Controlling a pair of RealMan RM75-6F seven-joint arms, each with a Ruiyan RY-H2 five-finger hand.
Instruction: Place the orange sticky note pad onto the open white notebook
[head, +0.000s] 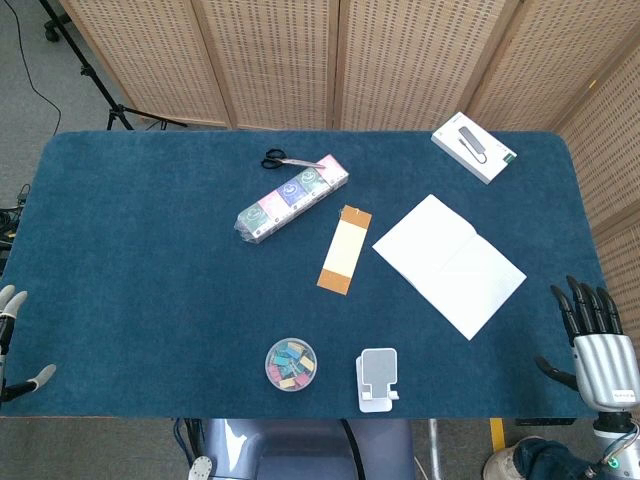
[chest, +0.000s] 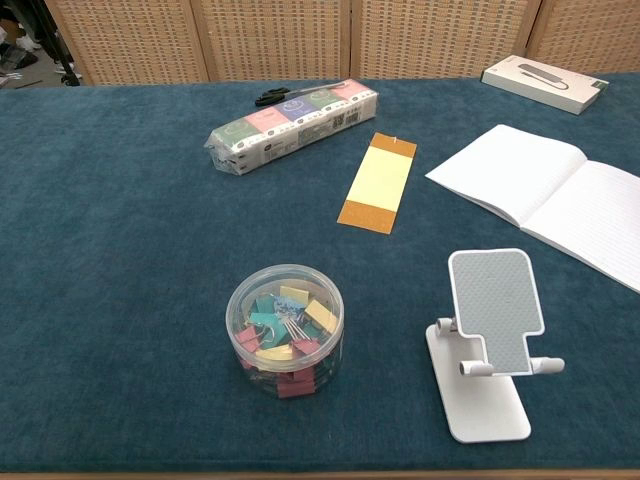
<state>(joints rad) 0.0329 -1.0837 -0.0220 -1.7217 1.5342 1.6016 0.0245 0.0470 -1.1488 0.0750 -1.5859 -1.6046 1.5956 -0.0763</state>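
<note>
Mid-table, sticky note pad (head: 345, 249) (beside notebook (head: 449, 263)) far from fingers (head: 586, 303).

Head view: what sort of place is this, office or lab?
Likely a lab or studio data-collection setup, not a working office. A blue felt-covered table holds staged stationery such as the open white notebook and orange sticky note pad; woven folding screens wall it off, and a tripod stand sits behind.

My table (chest: 120, 300) wears matt, napped blue cloth. The notebook (chest: 560, 195) shows smooth matt paper, the clip tub (chest: 285, 330) is clear glossy plastic, and my right hand (head: 600, 350) gleams metal.
</note>
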